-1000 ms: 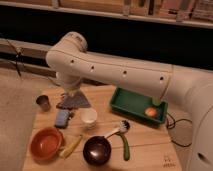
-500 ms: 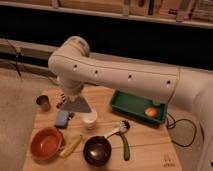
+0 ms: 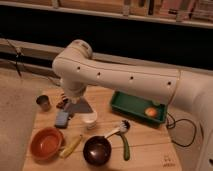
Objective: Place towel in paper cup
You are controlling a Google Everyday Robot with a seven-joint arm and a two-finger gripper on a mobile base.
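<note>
A grey towel point(image 3: 79, 107) hangs from my gripper point(image 3: 67, 102) at the left rear of the wooden table point(image 3: 145, 150). The gripper is shut on the towel's upper left part, under the big white arm point(image 3: 120, 80). The towel's lower right corner lies over the rim of the white paper cup point(image 3: 90, 120), which stands upright just right of the gripper. The arm's wrist hides most of the gripper.
A metal cup point(image 3: 44, 102) stands at the far left, with a blue sponge point(image 3: 62, 119) beside the paper cup. In front are an orange bowl point(image 3: 46, 143), a yellow object point(image 3: 71, 146), a dark bowl point(image 3: 97, 150) and a green-handled scoop point(image 3: 124, 139). A green tray point(image 3: 131, 104) holds an orange point(image 3: 151, 112).
The gripper and the towel have moved right and slightly down, from left of the paper cup to its rim. Nothing else has moved.
</note>
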